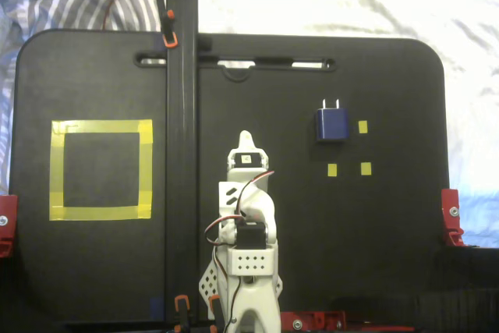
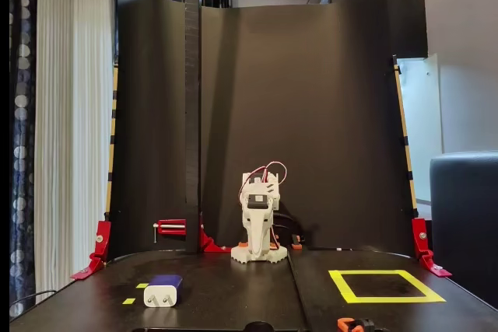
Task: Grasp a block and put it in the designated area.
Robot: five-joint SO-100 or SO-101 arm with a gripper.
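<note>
A: Going left to right in the top-down fixed view, we first meet the designated area [image 1: 101, 170], a square of wide yellow tape on the black tabletop [image 1: 374, 239], with nothing inside it.

B: Next we pass the tall dark post [image 1: 181, 115] held by orange clamps, and just right of it the white arm [image 1: 248, 224], folded up over its base at the near edge.

A: Can we read the pincer [image 1: 245, 139]?

B: We see its tip pointing up the board and nothing in it, and its fingers are together.

A: Farther right the block [image 1: 331, 123] lies flat, its two silver prongs aimed at the far edge, well apart from the arm.

B: Three little yellow tape squares [image 1: 362, 126] sit just beside and below it.

A: In the front-facing fixed view the order flips: we find the block [image 2: 164, 291] low on the left, the arm [image 2: 257, 227] in the middle, the designated area [image 2: 386, 286] on the right.
</note>
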